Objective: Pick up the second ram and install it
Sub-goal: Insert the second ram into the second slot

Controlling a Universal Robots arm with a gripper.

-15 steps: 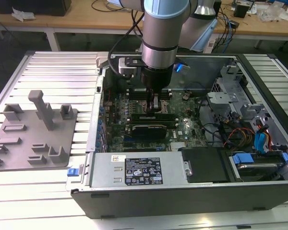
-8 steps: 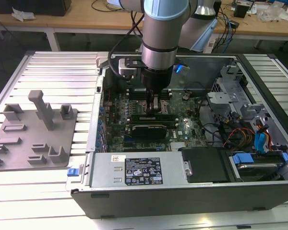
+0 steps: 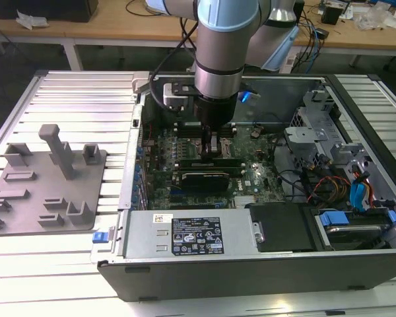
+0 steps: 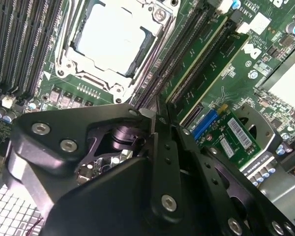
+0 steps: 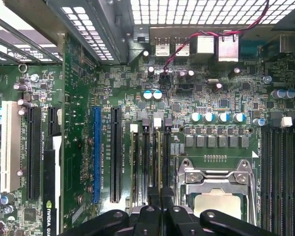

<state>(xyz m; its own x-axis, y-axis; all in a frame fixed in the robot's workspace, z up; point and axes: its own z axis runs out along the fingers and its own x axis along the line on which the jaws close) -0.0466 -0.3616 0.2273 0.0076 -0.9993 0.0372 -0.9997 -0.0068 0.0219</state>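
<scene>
1 pincer (image 3: 216,150) down at memory slots (image 5: 145,162) beside processor (image 4: 110,37); grasp clenched.

The tray (image 3: 46,191) lies on the exterior view's left of the computer case (image 3: 251,277), the claw (image 3: 214,153) inside it.

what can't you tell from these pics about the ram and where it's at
- ram: in the second wrist view its near end runs behind the gripper, so whether it is held or fully seated cannot be told
- slots: in the first wrist view the gripper covers one end
- processor: in the first wrist view, partly covered by the gripper
- in the exterior view the arm covers the slots beneath it
</scene>
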